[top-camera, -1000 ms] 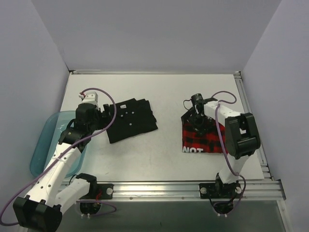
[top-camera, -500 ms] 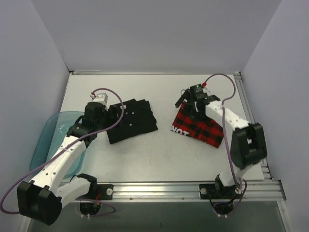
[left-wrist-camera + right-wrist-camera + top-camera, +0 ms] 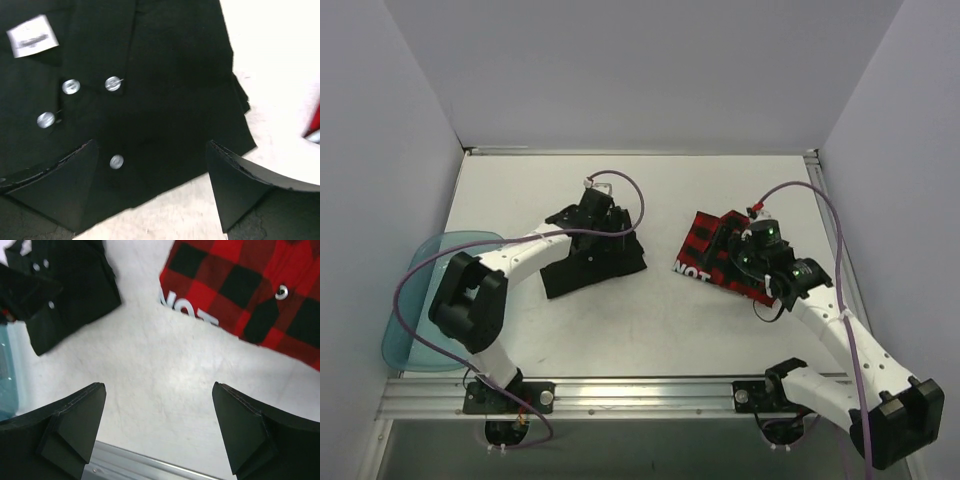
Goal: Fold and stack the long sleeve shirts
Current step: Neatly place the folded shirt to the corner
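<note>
The table has open room in the middle and toward the near edge. The tub sits at its left edge. The black shirt lies folded left of centre and the check shirt lies folded to its right, well apart and not yet stacked. Both look like soft, light cloth, likely to sag open if pinched at one corner, so a folded edge seems the better hold. The left gripper hovers spread over the black shirt. The right gripper, spread and holding nothing, hangs over bare table beside the check shirt.
</note>
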`<state>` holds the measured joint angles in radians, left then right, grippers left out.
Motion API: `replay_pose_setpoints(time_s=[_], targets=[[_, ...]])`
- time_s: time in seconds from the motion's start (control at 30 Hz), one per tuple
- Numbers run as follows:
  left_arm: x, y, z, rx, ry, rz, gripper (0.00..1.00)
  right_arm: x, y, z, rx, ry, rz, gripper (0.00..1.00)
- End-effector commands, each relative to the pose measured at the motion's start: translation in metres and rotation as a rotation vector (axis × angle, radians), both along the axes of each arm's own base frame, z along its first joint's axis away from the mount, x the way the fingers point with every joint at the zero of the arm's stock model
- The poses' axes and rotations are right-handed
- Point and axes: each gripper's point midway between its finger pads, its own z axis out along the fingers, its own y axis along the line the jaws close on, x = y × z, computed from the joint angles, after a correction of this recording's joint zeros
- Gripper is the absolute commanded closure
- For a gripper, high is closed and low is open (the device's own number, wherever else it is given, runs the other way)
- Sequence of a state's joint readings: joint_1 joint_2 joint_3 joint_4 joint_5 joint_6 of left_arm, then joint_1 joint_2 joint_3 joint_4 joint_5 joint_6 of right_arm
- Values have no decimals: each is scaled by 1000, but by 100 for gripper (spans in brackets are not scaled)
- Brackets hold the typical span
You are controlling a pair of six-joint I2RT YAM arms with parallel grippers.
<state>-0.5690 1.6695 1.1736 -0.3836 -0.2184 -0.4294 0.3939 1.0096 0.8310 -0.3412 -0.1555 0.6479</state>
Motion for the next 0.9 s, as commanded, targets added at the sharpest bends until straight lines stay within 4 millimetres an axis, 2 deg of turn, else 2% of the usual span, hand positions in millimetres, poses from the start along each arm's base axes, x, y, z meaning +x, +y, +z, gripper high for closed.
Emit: replay_pose_setpoints(time_s=[0.0,0.13,0.23,0.3,0.33,0.37,0.4,0.43,0.47,0.5,0.53,0.57,0.6,0.63,0.67,0.7,0.73,0.77,0.83,0.87], targets=[[23,-22,-6,32,-45,-27,2,-28,-1,-14,-9,41,75,9],[15,-33,-38,106,-1,-70,3,-43,-3,-29,-8,75,98,9],[-11,-36,-66,155,68,-104,3,-49,-4,-35,-9,81,105,9],[-34,-41,-74,159,91,-127,2,-51,-4,-37,-11,86,116,9],[-53,-34,-88,181,125,-143,3,-51,-4,-38,-13,86,119,9],[-70,-47,-84,164,115,-191,3,-52,-4,-38,-15,85,125,9],[-82,-49,-85,172,117,-215,3,-52,-4,-38,-17,81,126,9],[-103,-41,-95,208,147,-242,3,-52,-4,-37,-17,77,129,9],[-115,-41,-94,218,150,-260,3,-52,-4,-36,-19,75,131,9],[-133,-47,-86,206,139,-297,3,-52,-4,-35,-21,69,138,9],[-145,-43,-83,219,147,-309,2,-52,-4,-34,-22,64,143,9],[-154,-33,-83,240,144,-295,3,-52,-4,-33,-25,60,151,9],[-157,-35,-65,210,106,-295,3,-51,-3,-32,-24,56,160,9],[-163,-27,-59,215,108,-285,3,-51,-2,-32,-35,51,178,9],[-164,-22,-52,204,91,-264,3,-51,0,-35,-41,54,193,9],[-160,-21,-30,153,37,-235,3,-48,2,-33,-45,41,210,9],[-158,-15,-21,137,23,-207,3,-48,6,-33,-53,36,240,10],[-157,-13,-3,75,-10,-166,3,-46,10,-35,-58,43,262,11],[-153,-1,8,20,-13,-100,3,-41,24,-30,-38,14,318,12],[-154,1,21,-52,-25,-51,3,-42,33,-36,-44,24,364,12]])
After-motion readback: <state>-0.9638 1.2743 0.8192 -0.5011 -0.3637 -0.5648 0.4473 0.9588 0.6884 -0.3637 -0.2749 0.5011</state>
